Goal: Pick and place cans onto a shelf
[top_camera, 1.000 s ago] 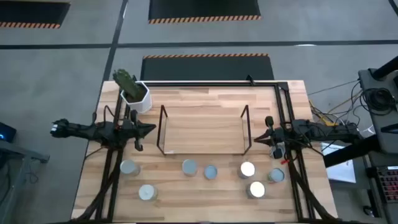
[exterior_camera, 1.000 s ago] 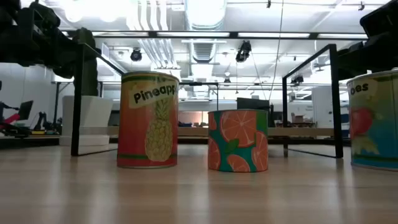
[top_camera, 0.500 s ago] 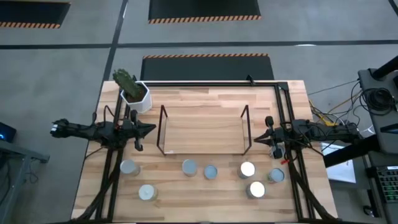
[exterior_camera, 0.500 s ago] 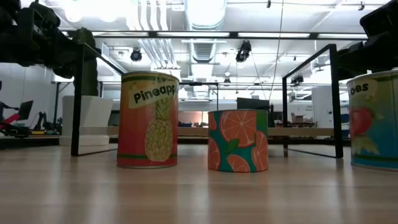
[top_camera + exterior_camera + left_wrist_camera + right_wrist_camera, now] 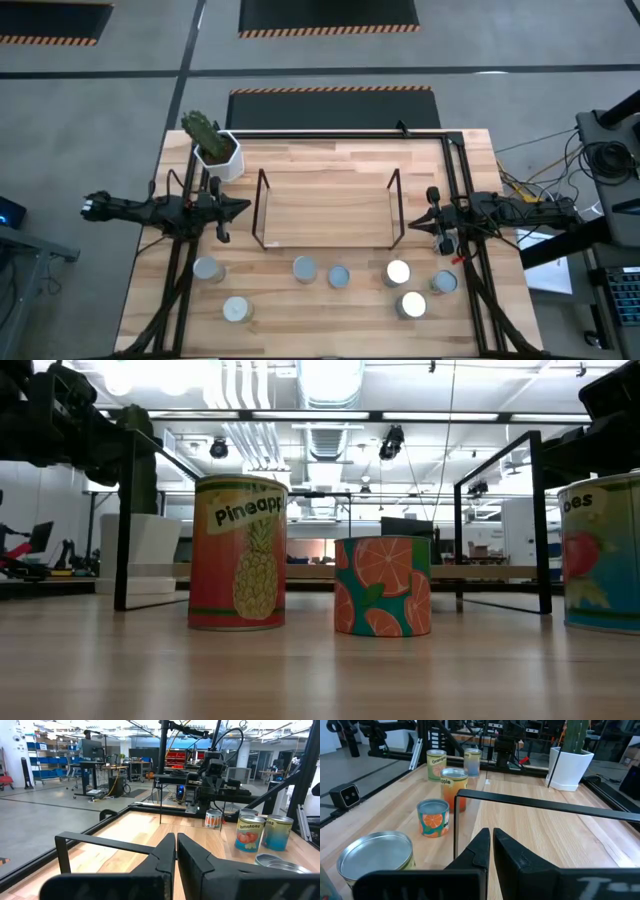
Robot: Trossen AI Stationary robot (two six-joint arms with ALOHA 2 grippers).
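Seven small cans stand upright on their bases along the table's near side, from one at the left (image 5: 207, 268) to one at the right (image 5: 444, 282). In the low view a pineapple can (image 5: 238, 552) and an orange can (image 5: 382, 586) stand in front. The shelf (image 5: 325, 212), a light board with a black wire frame at each end, lies bare at the table's middle. My left gripper (image 5: 246, 208) hovers shut beside the shelf's left frame; it also shows in the left wrist view (image 5: 176, 836). My right gripper (image 5: 413, 224) hovers shut beside the right frame; it also shows in the right wrist view (image 5: 490, 831).
A white hexagonal plant pot (image 5: 220, 155) with a cactus stands at the far left corner. Black frame rails run along the table's far edge (image 5: 330, 133) and down its right side (image 5: 462, 200). The arms' stands reach to the near edge on both sides.
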